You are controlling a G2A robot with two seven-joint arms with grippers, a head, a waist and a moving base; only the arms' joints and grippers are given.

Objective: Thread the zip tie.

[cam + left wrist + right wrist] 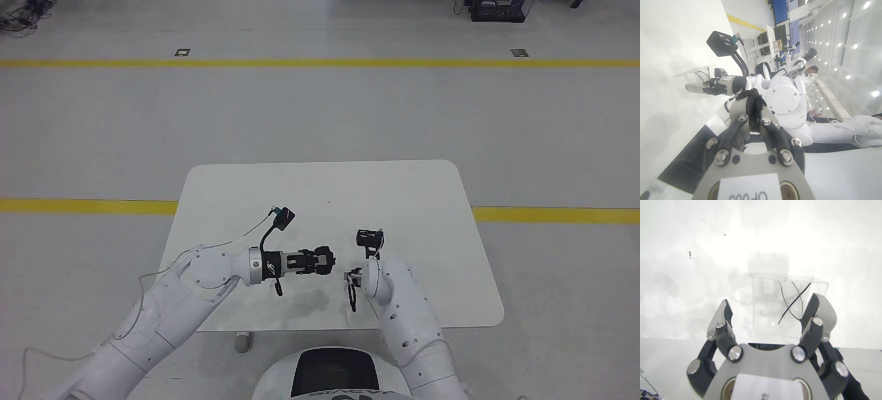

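Table (330,190): white, both arms over its near half.
Clear box (821,281): stands by the near edge, right of centre.
Zip ties (789,308): several thin black ones, crossed and leaning inside the box.
Right gripper (770,300): fingers spread wide, low, with the box just ahead.
Left gripper (753,96): just left of the right one, pointing right, fingers pressed together; cannot tell whether anything is pinched.
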